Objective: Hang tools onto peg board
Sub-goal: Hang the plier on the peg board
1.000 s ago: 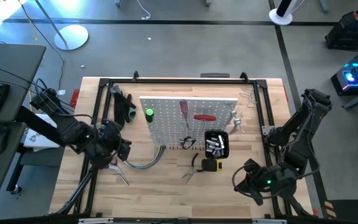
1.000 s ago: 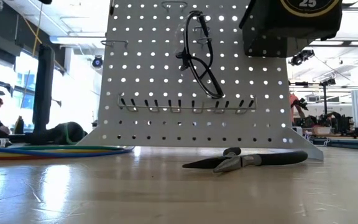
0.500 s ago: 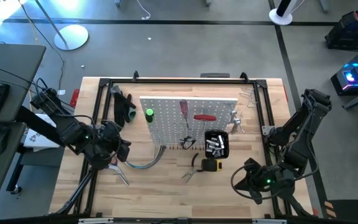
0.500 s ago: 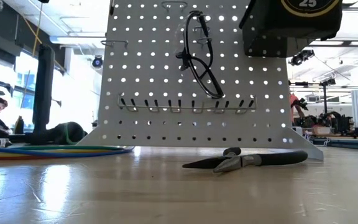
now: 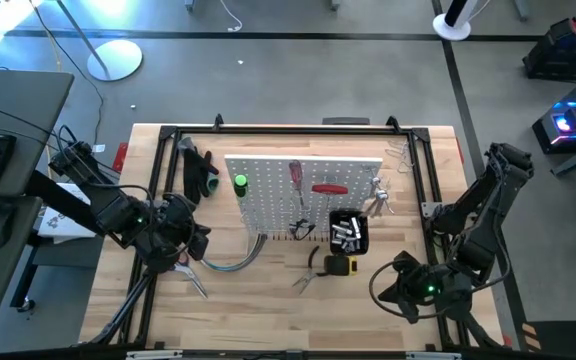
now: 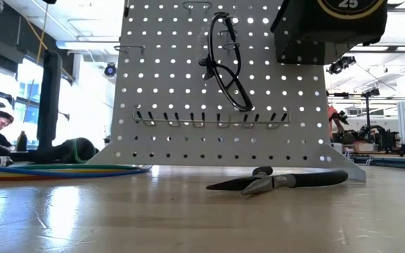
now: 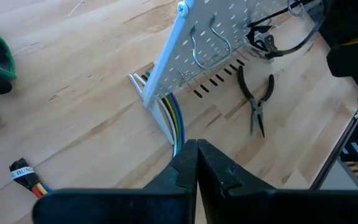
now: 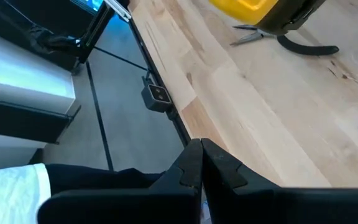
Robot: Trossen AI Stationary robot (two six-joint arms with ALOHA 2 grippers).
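Little has shifted over the last second: the right gripper [image 5: 386, 290] has edged slightly toward the table's middle at the front right corner, and a person at the far left of the low view has leaned a bit farther into sight, while everything on the table lies as it did. Only the left arm hangs idle. The left gripper [image 5: 196, 243] sits over the left part of the table [image 5: 258, 300], just beside the peg board's lower left corner, its fingers [image 7: 194, 165] pressed together on nothing. The right gripper's fingers [image 8: 197, 165] are likewise together and empty, over the table's front right part.

The peg board [image 5: 268, 195] stands tilted within the black frame [image 5: 163, 140] at mid-table. On it hang a green-handled screwdriver [image 5: 240, 182], a red-handled screwdriver [image 5: 294, 172], a red-handled tool [image 5: 329, 187] that is probably scissors though the high view is too small to be sure, and a metal clamp [image 5: 377, 195] at the right edge. A black bin [image 5: 348, 232] fixed at the lower right holds silver sockets [image 5: 344, 236]. Safety glasses [image 6: 225, 60] hang on a hook on the face shown in the low view.

On the wood in front of the board lie black-handled pliers [image 5: 310, 270], open, and touching or just beside them a yellow tape measure [image 5: 340, 265]. A bundle of coloured cables [image 5: 230, 262] curves out from under the board's left corner toward the left gripper. Dark gloves with green trim [image 5: 204, 172] rest left of the board.
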